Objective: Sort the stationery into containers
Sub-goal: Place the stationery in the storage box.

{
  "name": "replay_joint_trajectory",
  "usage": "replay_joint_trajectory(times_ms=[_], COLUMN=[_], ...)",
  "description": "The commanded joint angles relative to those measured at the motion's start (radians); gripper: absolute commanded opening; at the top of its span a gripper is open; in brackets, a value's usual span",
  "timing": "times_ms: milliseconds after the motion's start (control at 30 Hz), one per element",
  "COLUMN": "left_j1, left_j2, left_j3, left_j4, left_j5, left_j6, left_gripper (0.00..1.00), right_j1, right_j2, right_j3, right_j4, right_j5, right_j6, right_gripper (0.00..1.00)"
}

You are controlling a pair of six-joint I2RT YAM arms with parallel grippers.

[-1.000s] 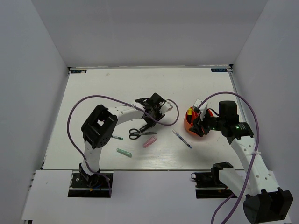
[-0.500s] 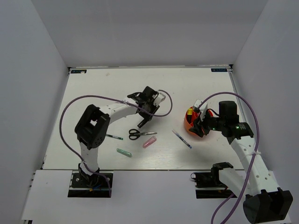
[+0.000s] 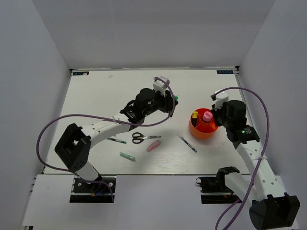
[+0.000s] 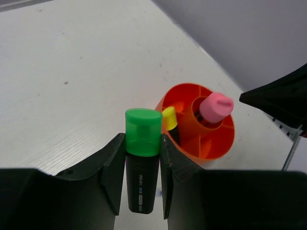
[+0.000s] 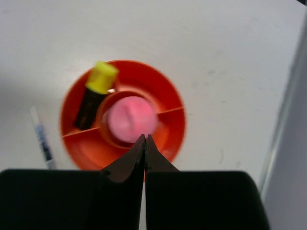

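A white table point(image 3: 105, 91) stood boxed in by plain pale walls point(image 3: 153, 33) (three sides). The light was soft and even

A white table point(image 3: 96, 96) stands enclosed by plain pale walls point(image 3: 153, 33) on three sides.

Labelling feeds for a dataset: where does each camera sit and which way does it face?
Top external: above and behind the bases, looking down on the table; both arms show.
Left wrist: looks forward and down at the orange cup; left end effector grips the green-capped marker.
Right wrist: straight down into the cup; shut right end effector shows.
Shared: all show the cup and pink-capped bottle.
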Motion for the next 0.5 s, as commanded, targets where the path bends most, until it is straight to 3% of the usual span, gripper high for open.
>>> replay_joint_trajectory(times_ms=[0, 200, 467], left_j1=[-0.033, -0.089, -0.133], left_j2=[0.057, 0.180, 0.286], left_j3=[-0.002, 0.006, 0.069], left_j4=[0.221, 0.533, 0.581], left_j5=[0.006, -0.061, -0.072], left_j6=[-0.110, -0.153, -0.210], left_gripper=[0.00, 0.00, 0.00], right_j1=[-0.005, -0.008, -0.010], right_j2=[-0.018, -0.019, -0.023], right_j3=[-0.022, -0.031, -0.040], right_j4=[0.168, 0.196, 0.222], right_j5=[0.354, 0.403, 0.425], right_j6=[0.136, 0.167, 0.161], right_gripper=[0.00, 0.00, 0.00])
